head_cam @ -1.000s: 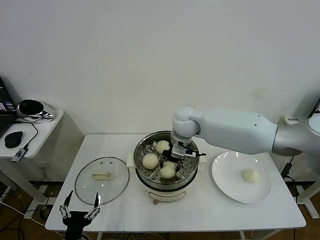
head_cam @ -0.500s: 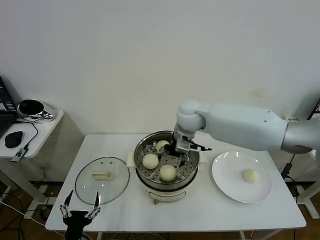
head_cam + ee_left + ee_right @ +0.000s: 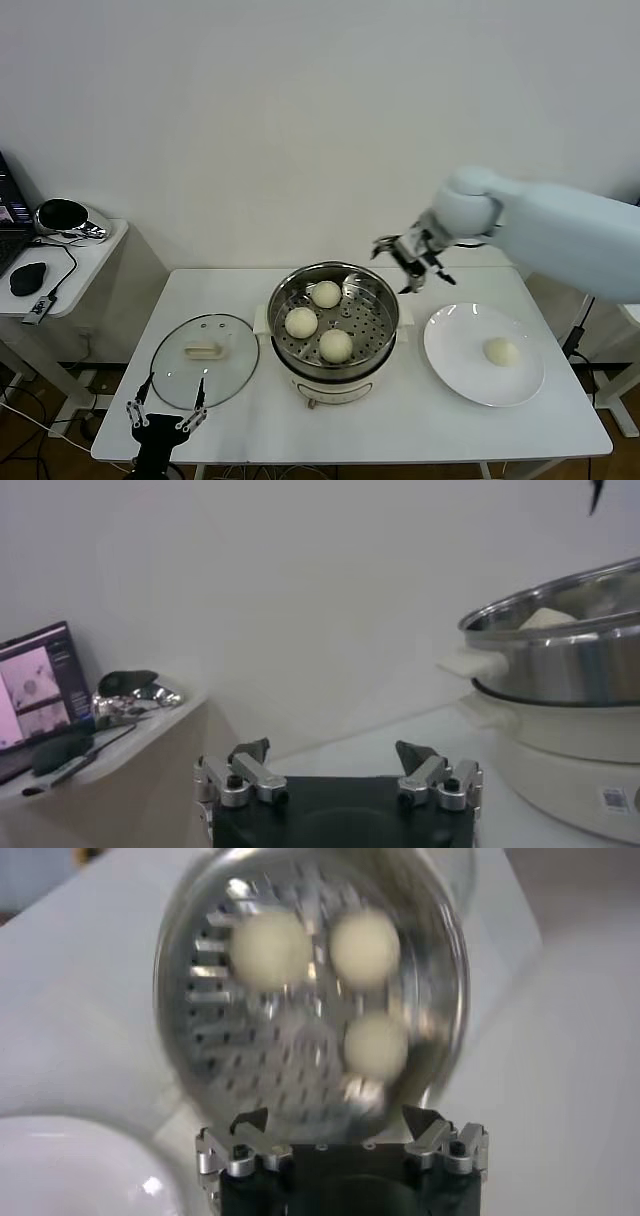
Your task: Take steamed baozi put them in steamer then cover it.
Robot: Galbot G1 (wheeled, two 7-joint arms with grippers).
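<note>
With three baozi [image 3: 334, 344] in the steamer [image 3: 335, 372], right gripper [image 3: 414, 263] open, empty, at 2 o'clock; last plate [image 3: 455, 369] bun may squash.

— Item: legible text, brands, numbers?
— None can be read. The small white sticker [image 3: 612, 798] on the round steel steamer's white base [image 3: 560, 742] carries marks too small to read.

head cam looking down from high | left wrist sitting low, facing steamer [image 3: 560, 670] at 3 o'clock | right wrist hovering over steamer [image 3: 310, 998]
</note>
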